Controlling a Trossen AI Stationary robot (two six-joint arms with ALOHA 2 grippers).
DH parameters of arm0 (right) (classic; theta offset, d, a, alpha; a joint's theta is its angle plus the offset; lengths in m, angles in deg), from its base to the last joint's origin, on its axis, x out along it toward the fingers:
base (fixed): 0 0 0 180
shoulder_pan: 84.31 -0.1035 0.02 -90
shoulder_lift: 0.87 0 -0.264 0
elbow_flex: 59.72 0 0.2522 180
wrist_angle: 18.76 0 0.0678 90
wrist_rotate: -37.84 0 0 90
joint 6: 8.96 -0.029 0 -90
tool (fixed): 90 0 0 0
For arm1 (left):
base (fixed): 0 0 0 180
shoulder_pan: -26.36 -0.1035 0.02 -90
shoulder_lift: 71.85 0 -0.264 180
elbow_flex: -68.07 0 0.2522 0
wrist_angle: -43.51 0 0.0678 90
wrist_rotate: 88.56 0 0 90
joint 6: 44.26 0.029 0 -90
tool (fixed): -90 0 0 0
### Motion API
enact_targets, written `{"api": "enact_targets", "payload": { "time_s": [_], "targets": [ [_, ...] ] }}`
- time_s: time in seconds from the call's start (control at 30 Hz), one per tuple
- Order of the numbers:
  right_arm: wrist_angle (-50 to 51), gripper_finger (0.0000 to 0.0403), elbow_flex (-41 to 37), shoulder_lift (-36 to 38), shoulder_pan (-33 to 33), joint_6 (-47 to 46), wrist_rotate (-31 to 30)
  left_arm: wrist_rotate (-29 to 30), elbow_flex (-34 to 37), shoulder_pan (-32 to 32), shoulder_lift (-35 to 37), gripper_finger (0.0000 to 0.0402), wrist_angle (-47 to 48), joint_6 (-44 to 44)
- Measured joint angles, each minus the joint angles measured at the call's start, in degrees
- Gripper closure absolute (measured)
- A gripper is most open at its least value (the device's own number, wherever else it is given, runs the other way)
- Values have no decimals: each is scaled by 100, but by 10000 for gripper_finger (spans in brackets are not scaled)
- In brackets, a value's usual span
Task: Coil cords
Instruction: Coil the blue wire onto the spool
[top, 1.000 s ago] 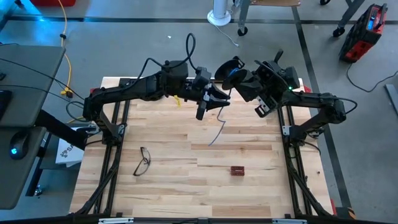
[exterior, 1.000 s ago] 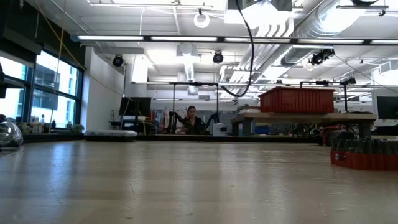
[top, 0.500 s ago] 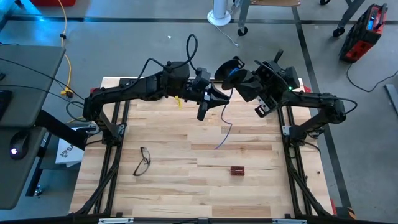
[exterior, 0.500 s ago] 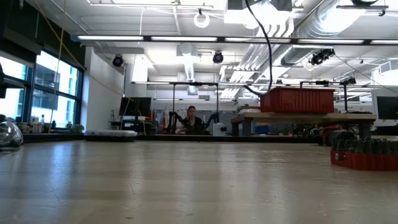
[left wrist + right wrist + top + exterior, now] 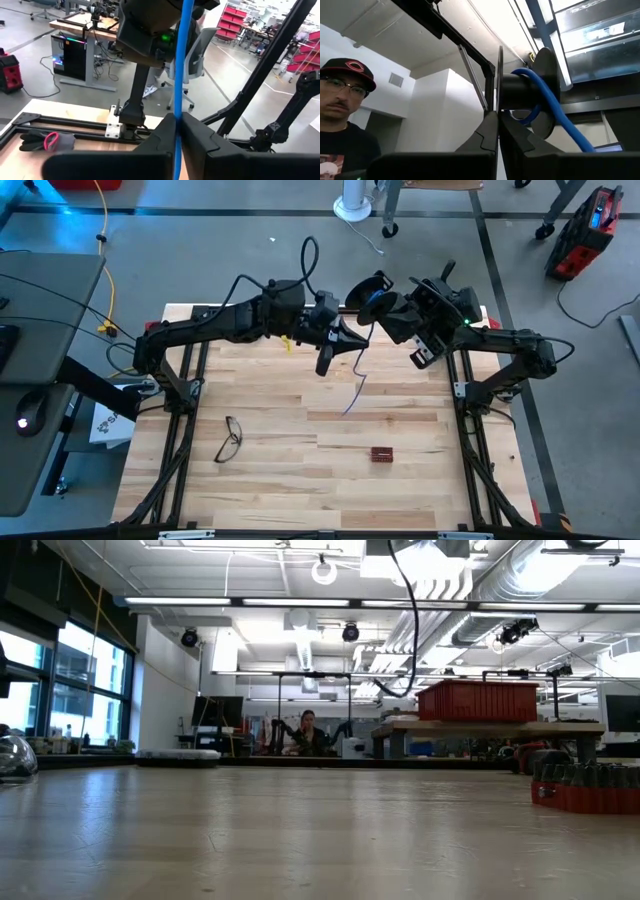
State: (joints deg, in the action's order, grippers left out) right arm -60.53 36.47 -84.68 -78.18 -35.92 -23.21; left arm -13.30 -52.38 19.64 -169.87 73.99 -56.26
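Standing beside the rig, you see a pale wooden table [image 5: 300, 440] of jointed planks, set on a grey concrete floor marked with dark tape lines. Eyeglasses [image 5: 229, 438] lie on the boards toward the left arm's side, and a small red block [image 5: 381, 453] sits nearer the right arm's side, the two well apart. Beyond the far edge stands a white pedestal base [image 5: 352, 204]; a red tool case [image 5: 583, 233] rests on the floor off the right corner, and a yellow cord [image 5: 105, 250] trails down by a grey desk on the left. From table height the room opens into a bright workshop with ceiling ducts and strip lights, tall windows on the left, a red bin [image 5: 477, 700] on a bench and a person [image 5: 306, 733] sitting far back.

Both arms meet above the far middle of the table. The left gripper [image 5: 345, 340] has its fingers pinched tight on the blue cable [image 5: 177, 75], which runs straight up between them in its own wrist camera. The right gripper [image 5: 385, 308] is also closed, clamped on the thin flange of a dark spool [image 5: 522, 90] with blue cable wrapped around its hub. From the grippers a loose tail of cable [image 5: 353, 392] hangs down toward the boards. A person's head in a dark cap shows at the edge of the right wrist camera.
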Motion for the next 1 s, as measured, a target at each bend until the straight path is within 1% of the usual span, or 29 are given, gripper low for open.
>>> {"api": "enact_targets", "payload": {
  "time_s": [0.13,0.2,0.27,0.43,0.6,0.9,1.0],
  "targets": [
    [0,403,0,0,0,-2,0,-106,0,0,22,397,99,-304],
    [15,403,0,22,4,1,0,-356,0,-13,55,398,305,-473],
    [66,403,0,68,36,27,1,-563,2,-13,186,399,703,-577],
    [164,403,0,172,167,0,74,-585,0,-13,596,400,1480,-538],
    [563,403,0,192,319,1,110,-608,0,-1,916,401,1532,-850],
    [689,403,0,218,677,-13,104,-1108,0,92,1342,401,1597,-1553],
    [684,403,0,227,763,-15,-60,-1270,0,92,1466,401,1753,-1698]
  ]
}}
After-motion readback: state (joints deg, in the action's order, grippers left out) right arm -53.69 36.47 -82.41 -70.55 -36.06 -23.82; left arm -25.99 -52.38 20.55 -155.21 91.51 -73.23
